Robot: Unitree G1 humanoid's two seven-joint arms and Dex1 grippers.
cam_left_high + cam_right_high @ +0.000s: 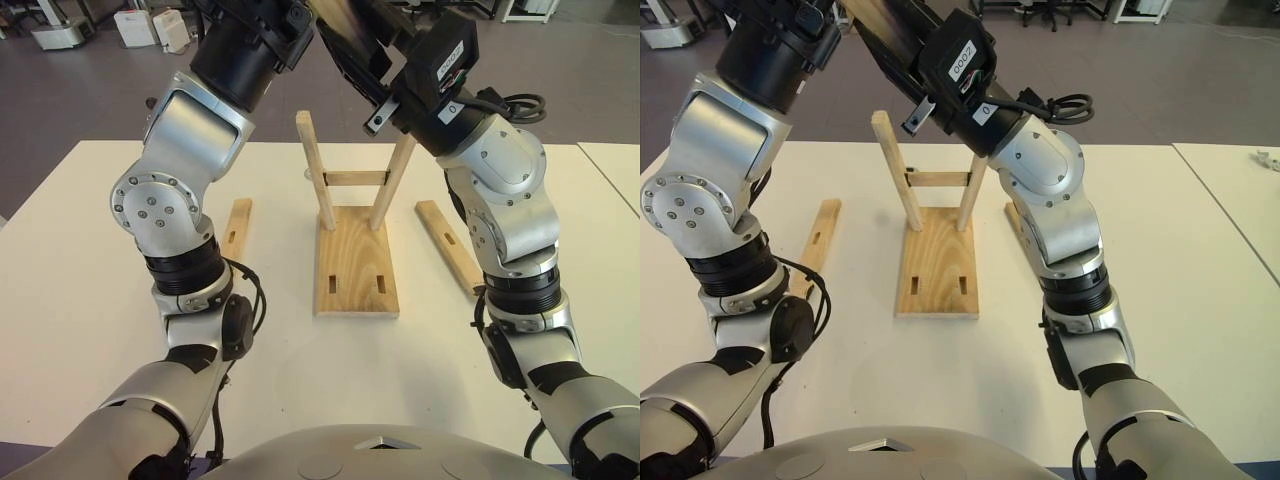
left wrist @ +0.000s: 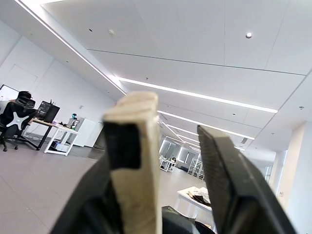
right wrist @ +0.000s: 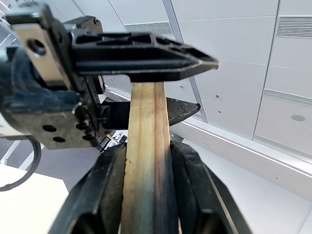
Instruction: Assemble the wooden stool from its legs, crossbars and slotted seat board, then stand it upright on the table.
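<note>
Seat board (image 1: 356,270) lies flat on the bench (image 1: 80,230). Left leg (image 1: 315,170) and right leg (image 1: 393,185) stand at the board's far end, joined by a crossbar (image 1: 355,178). The two near slots are unfilled. Slotted piece (image 1: 237,228) lies left of the board and another (image 1: 448,245) right of it, both apart from it. Wooden bar (image 3: 146,112) is raised above the board's far end.
- Right gripper (image 3: 146,151): fingers clamped on the bar.
- Left gripper (image 2: 168,141): fingers spread around the bar's other end, one against the wood, the other clear.

A robotics lab in an open-plan office: beyond the white bench (image 1: 80,250) are grey floor (image 1: 60,90), white equipment units (image 1: 150,28), desks (image 2: 53,129), a swivel chair (image 2: 14,122); light strips (image 2: 195,95) overhead.
</note>
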